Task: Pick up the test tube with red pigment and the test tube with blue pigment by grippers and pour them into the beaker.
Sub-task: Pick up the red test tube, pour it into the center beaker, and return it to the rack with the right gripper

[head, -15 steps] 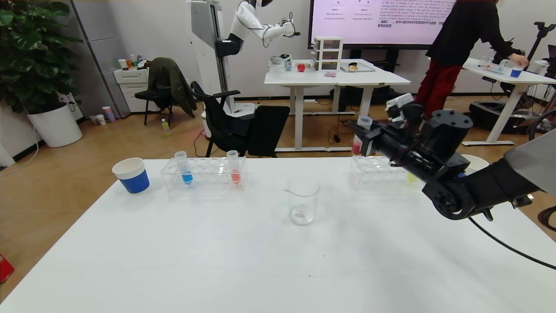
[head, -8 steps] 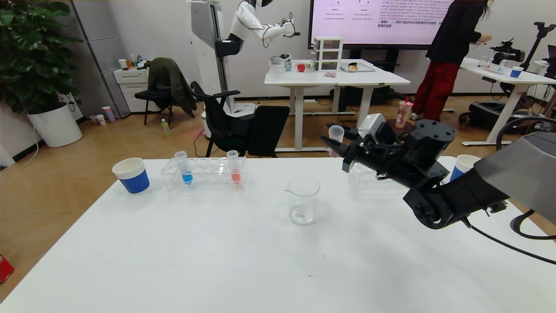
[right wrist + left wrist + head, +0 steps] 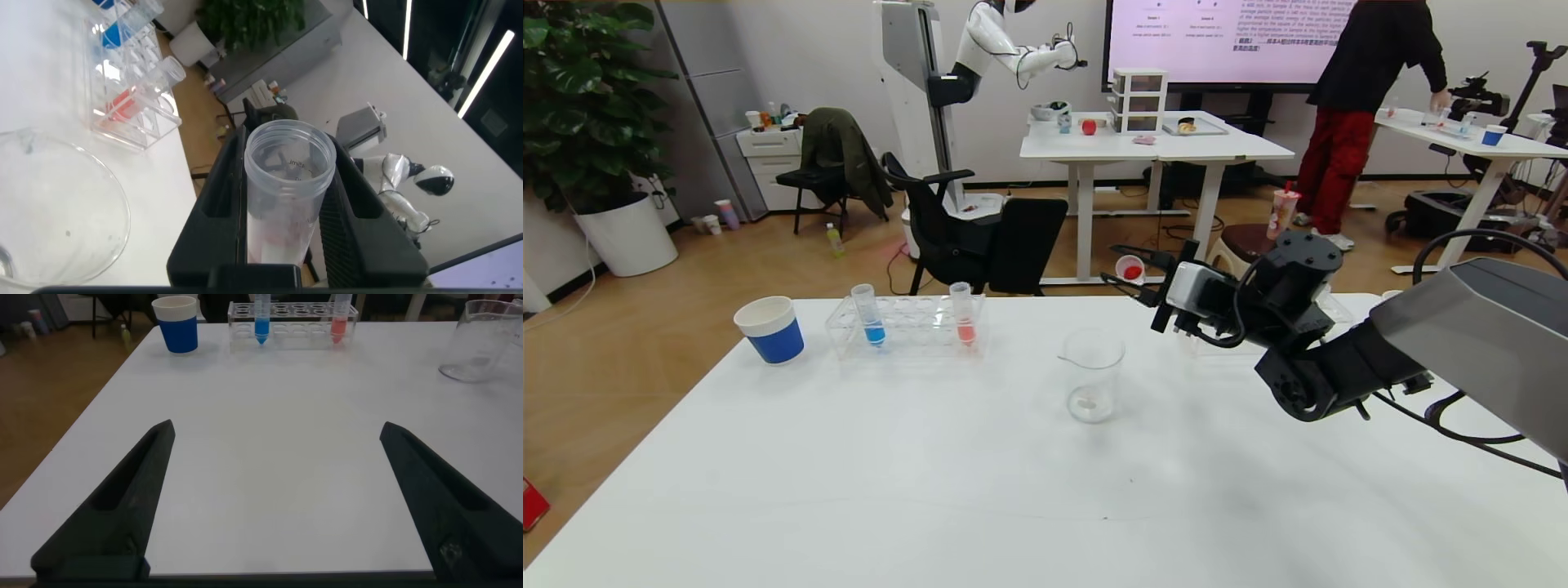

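My right gripper [image 3: 1131,273] is shut on the test tube with red pigment [image 3: 1129,269], held tilted above and behind the beaker [image 3: 1092,376], its open mouth turned my way. In the right wrist view the tube [image 3: 288,196] sits between the gripper's [image 3: 288,184] black fingers, with the beaker [image 3: 49,220] below it. The test tube with blue pigment [image 3: 870,314] stands in the left rack [image 3: 907,331]; it also shows in the left wrist view [image 3: 261,318]. My left gripper [image 3: 276,426] is open and empty, low over the table's near part.
A tube of salmon-orange liquid [image 3: 964,315] stands in the same rack. A blue-banded paper cup [image 3: 770,329] is left of the rack. A second clear rack [image 3: 1205,336] lies behind my right arm. A person stands far back on the right.
My right gripper has carried the red tube left from the right rack toward the beaker and tipped it over, so its mouth now faces me.
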